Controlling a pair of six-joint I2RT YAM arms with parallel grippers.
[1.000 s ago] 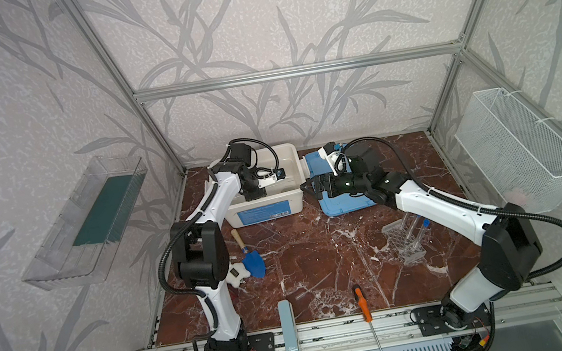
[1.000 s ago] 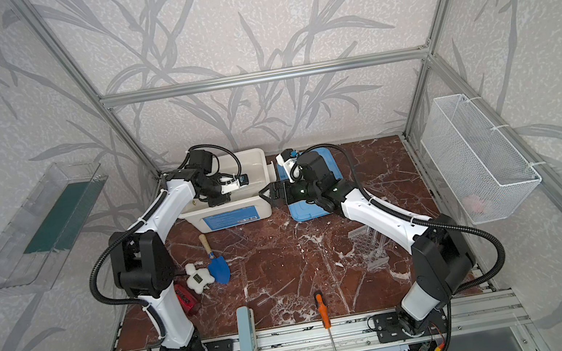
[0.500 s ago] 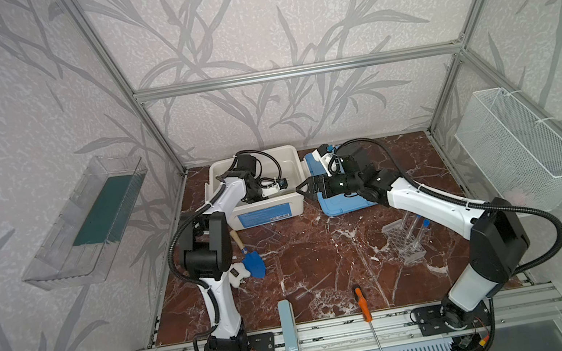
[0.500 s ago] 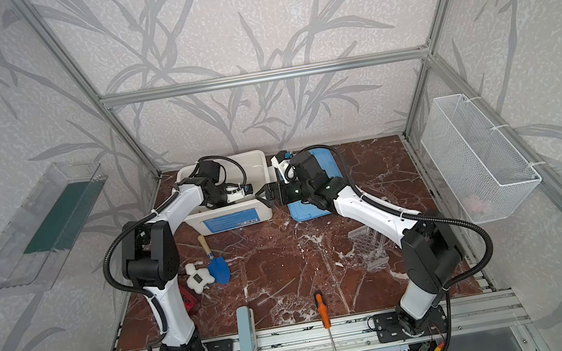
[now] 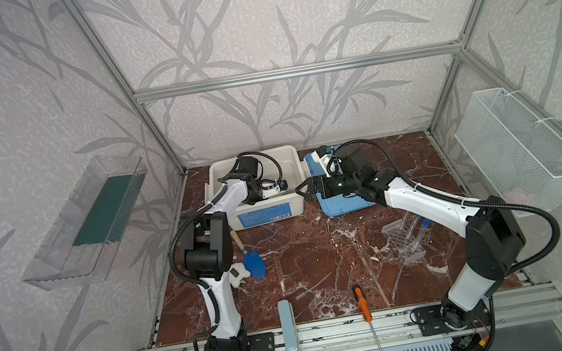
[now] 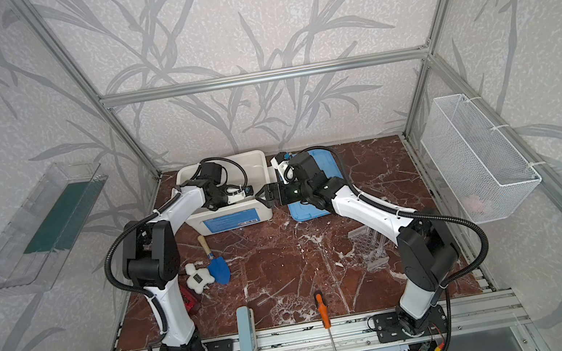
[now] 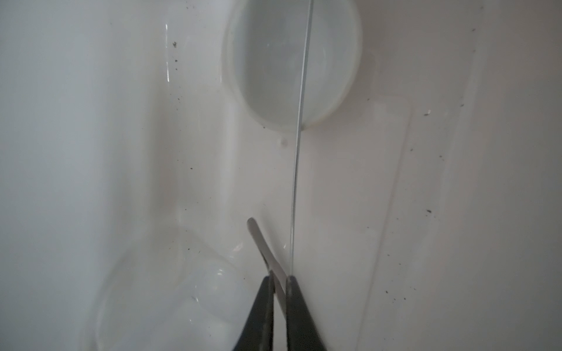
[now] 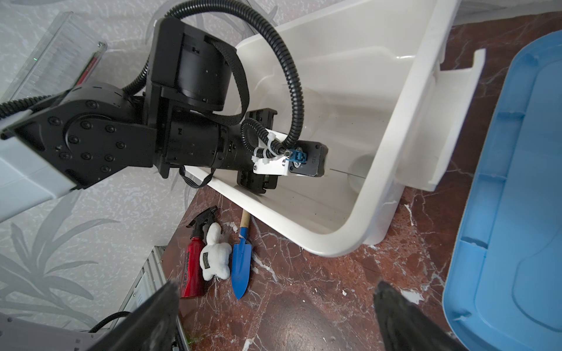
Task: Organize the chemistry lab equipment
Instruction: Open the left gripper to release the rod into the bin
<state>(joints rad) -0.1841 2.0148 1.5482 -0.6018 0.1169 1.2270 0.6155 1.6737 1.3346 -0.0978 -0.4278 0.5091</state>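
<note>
My left gripper (image 7: 279, 278) is down inside the white bin (image 5: 289, 152), its jaws a narrow slit apart. A flat thin metal rod (image 7: 261, 243) crosses that slit loosely, and a thin glass rod (image 7: 299, 136) runs along one fingertip and over the small white round dish (image 7: 267, 60). The clear beaker (image 7: 170, 288) lies beside them in the bin. My right gripper (image 5: 306, 189) (image 8: 275, 287) hangs wide open and empty by the bin's right corner. The honeycomb tube rack (image 5: 402, 241), with blue-capped test tubes (image 5: 425, 223), stands at the right of the table.
The blue lid (image 5: 341, 205) lies right of the bin. A blue trowel (image 5: 253, 263), white plush toy (image 5: 237, 273) and red spray bottle (image 8: 191, 267) sit by the left arm's base. At the front edge lie an orange-handled screwdriver (image 5: 363, 304) and a grey block (image 5: 287, 320). A wire basket (image 5: 519, 146) hangs right.
The left arm has dropped lower into the bin and its jaws have parted slightly. The right gripper has barely moved by the bin's corner, still open.
</note>
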